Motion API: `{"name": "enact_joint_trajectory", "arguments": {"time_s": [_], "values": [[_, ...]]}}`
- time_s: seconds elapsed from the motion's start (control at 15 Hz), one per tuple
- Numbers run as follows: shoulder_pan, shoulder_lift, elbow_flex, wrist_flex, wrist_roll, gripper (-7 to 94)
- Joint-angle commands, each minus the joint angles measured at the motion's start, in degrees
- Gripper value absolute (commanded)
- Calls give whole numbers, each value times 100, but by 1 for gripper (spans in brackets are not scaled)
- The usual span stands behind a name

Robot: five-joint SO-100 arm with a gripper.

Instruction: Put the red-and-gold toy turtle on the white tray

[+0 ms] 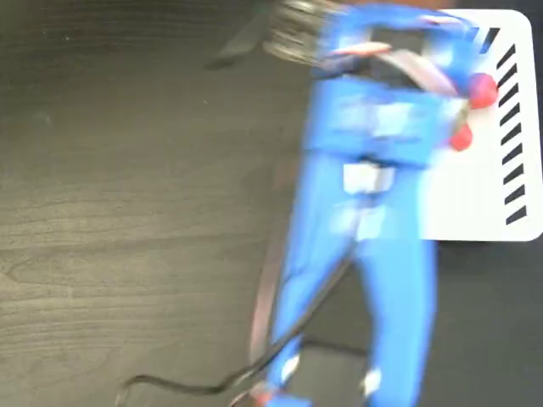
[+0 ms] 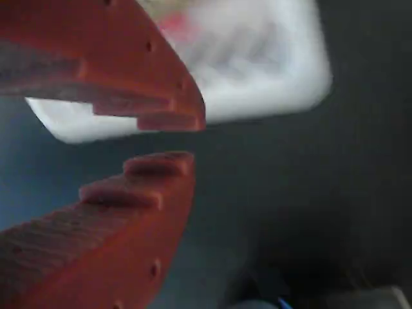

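Note:
The white tray, with black diagonal stripes along its right edge, lies at the top right of the fixed view. My blurred blue arm reaches up across its left part. Two small red bits of the red-and-gold toy turtle show on the tray just right of the arm; the rest of the turtle is hidden. In the wrist view my gripper has red toothed fingers standing a little apart with nothing between them, over dark table. Behind them lies the blurred tray with a red-and-yellow smear of the turtle at the top.
The table is dark wood. A blurred grey metallic thing sits at the top edge beside the arm. A black cable runs along the bottom from the arm's base.

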Motion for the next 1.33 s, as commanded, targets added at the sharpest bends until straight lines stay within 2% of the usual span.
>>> {"name": "enact_joint_trajectory", "arguments": {"time_s": [0.0,0.2,0.27,0.4,0.6,0.73,0.93,1.27], "values": [[-668,1310,677,-1151,448,0],[-1424,2355,2355,-2698,606,0],[-1688,2689,2786,-2865,624,0],[-2145,3393,3551,-2619,712,0],[-2259,4377,4588,-1679,747,0],[-2101,5203,5651,-1380,466,0],[-1529,6653,7295,-1846,70,0],[-1380,8587,8517,-642,35,0]]}}
